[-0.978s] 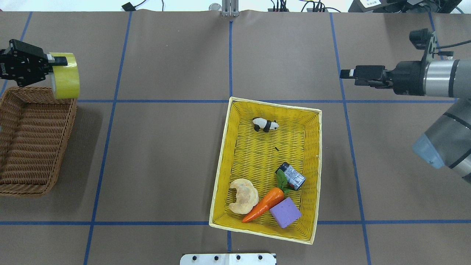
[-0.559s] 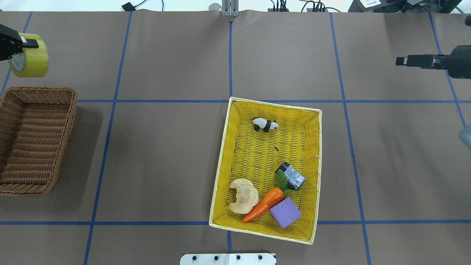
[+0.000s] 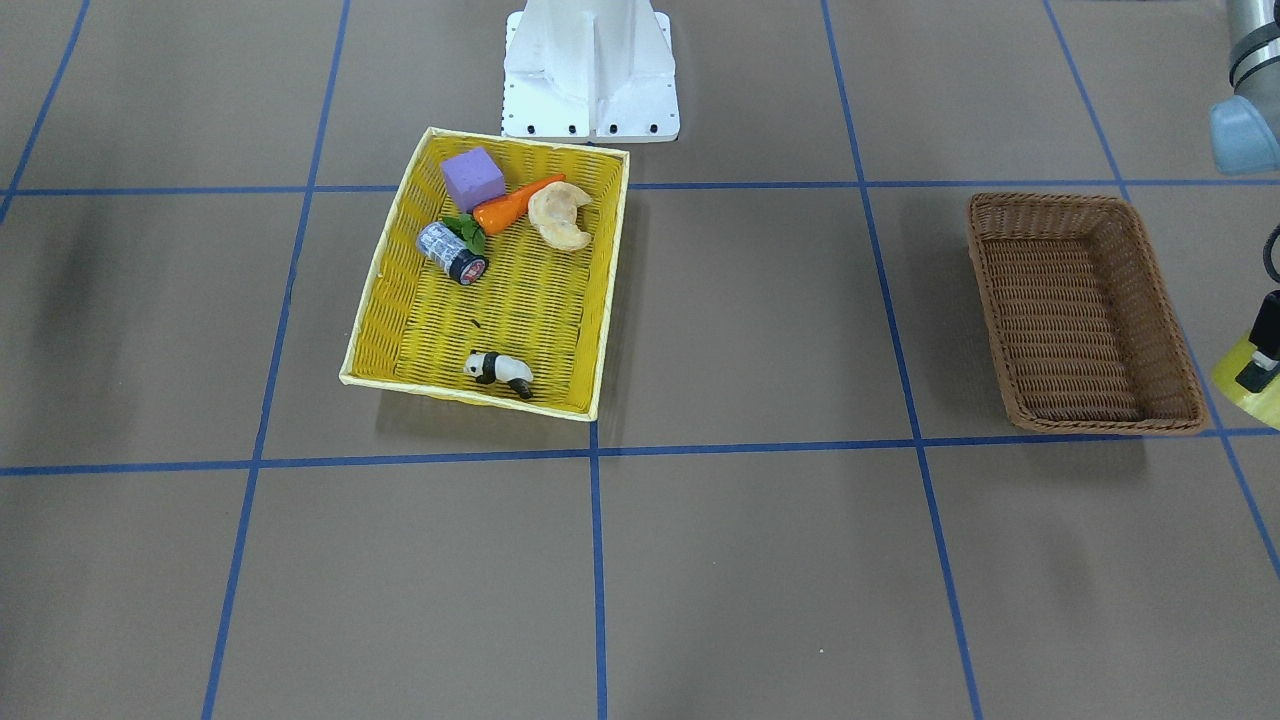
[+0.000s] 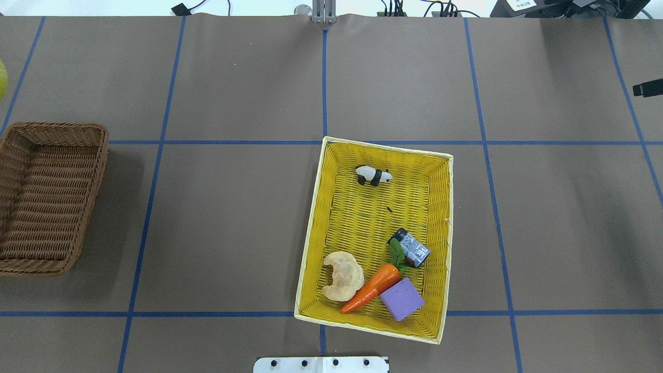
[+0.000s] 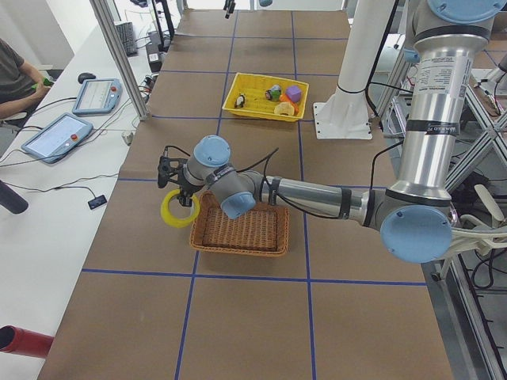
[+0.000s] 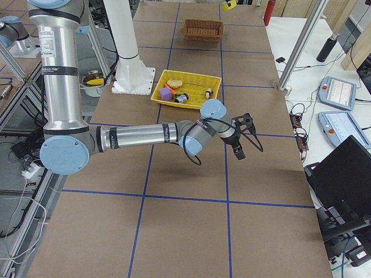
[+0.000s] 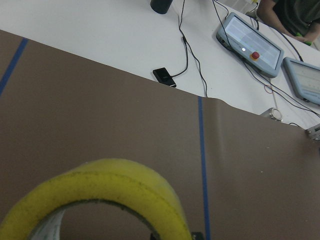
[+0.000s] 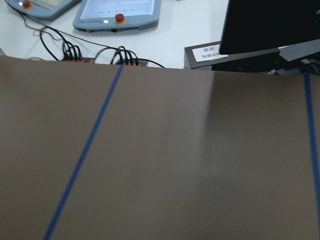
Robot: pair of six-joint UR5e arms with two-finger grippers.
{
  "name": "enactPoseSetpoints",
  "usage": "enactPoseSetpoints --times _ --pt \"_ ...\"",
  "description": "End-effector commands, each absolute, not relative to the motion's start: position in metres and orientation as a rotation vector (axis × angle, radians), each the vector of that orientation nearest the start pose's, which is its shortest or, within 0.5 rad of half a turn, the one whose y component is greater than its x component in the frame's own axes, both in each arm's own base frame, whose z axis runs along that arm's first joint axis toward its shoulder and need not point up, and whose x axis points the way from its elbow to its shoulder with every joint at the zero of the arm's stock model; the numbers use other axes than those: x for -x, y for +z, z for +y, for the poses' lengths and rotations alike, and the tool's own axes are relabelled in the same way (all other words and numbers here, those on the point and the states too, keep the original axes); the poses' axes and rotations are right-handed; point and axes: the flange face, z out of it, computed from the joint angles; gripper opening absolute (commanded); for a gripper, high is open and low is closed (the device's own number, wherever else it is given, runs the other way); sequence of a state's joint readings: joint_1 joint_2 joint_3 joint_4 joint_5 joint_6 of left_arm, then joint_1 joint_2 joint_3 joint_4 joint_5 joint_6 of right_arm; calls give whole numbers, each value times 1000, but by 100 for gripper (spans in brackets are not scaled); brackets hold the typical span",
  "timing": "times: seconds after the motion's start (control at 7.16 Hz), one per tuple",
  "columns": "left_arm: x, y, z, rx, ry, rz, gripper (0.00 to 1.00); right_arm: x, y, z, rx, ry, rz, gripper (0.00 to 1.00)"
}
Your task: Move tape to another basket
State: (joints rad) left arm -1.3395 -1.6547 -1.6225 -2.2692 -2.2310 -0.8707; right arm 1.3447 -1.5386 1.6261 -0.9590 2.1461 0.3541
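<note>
The yellowish tape roll (image 5: 179, 210) hangs in my left gripper (image 5: 181, 196), in the air just outside the brown wicker basket (image 5: 238, 245), off its outer corner on the operators' side. The tape also shows at the right edge of the front view (image 3: 1250, 390) and fills the bottom of the left wrist view (image 7: 105, 190). In the overhead view only a yellow sliver of the tape (image 4: 1, 77) shows at the left edge. The brown basket (image 4: 52, 132) holds nothing. My right gripper (image 4: 650, 89) shows only as a dark tip at the overhead view's right edge; I cannot tell whether it is open or shut.
A bright yellow basket (image 4: 311, 233) in the table's middle holds a toy panda (image 4: 373, 175), a dark-capped jar (image 4: 410, 247), a carrot (image 4: 372, 287), a croissant (image 4: 341, 276) and a purple block (image 4: 402, 299). The robot's white base (image 3: 590, 70) stands behind it.
My left gripper has carried the tape further left and away from the basket, out of the overhead view. My right arm has drawn back to the right, almost out of view.
</note>
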Motion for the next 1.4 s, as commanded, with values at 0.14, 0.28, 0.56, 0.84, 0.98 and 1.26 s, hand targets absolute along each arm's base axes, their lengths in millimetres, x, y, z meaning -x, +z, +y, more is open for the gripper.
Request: enactPoseSetpoints --times 0.14,0.28,0.56,0.84,0.98,1.26 --pt "-97 506 -528 -22 -224 767 0 30 586 -518 -310 -187 -785 100" --pt "-122 473 -520 62 -204 734 0 35 595 -509 -285 -210 -799 100" --pt "-164 469 -523 143 -154 730 0 43 604 -501 -199 -318 -850 100" --pt "-180 486 -524 145 -131 760 0 43 603 -495 -145 -372 -842 100" --pt "-180 502 -521 127 -118 775 0 43 590 -495 -137 -371 -842 100" --pt "-196 539 -497 93 -82 796 0 53 572 -498 -104 -379 -839 100"
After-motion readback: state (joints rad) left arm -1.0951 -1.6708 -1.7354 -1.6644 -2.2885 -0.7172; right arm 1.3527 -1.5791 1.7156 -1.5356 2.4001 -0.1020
